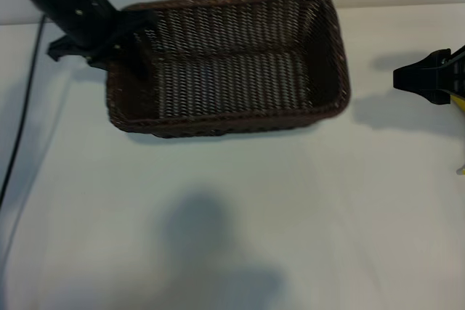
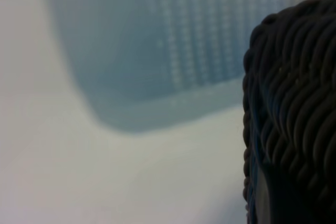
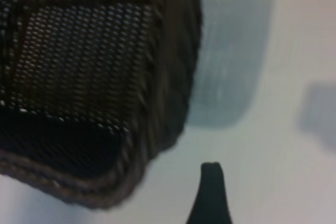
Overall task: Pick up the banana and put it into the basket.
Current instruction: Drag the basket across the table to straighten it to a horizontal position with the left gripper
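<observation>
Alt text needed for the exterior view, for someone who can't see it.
An empty dark wicker basket sits on a white table, seen from above. The left gripper reaches over the basket's left end; the right gripper waits apart at the right edge. No banana shows.

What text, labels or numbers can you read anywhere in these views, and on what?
None. No readable text on the basket, the table, the left claw at the basket's end or the right claw parked beside it. The banana is not in view.
</observation>
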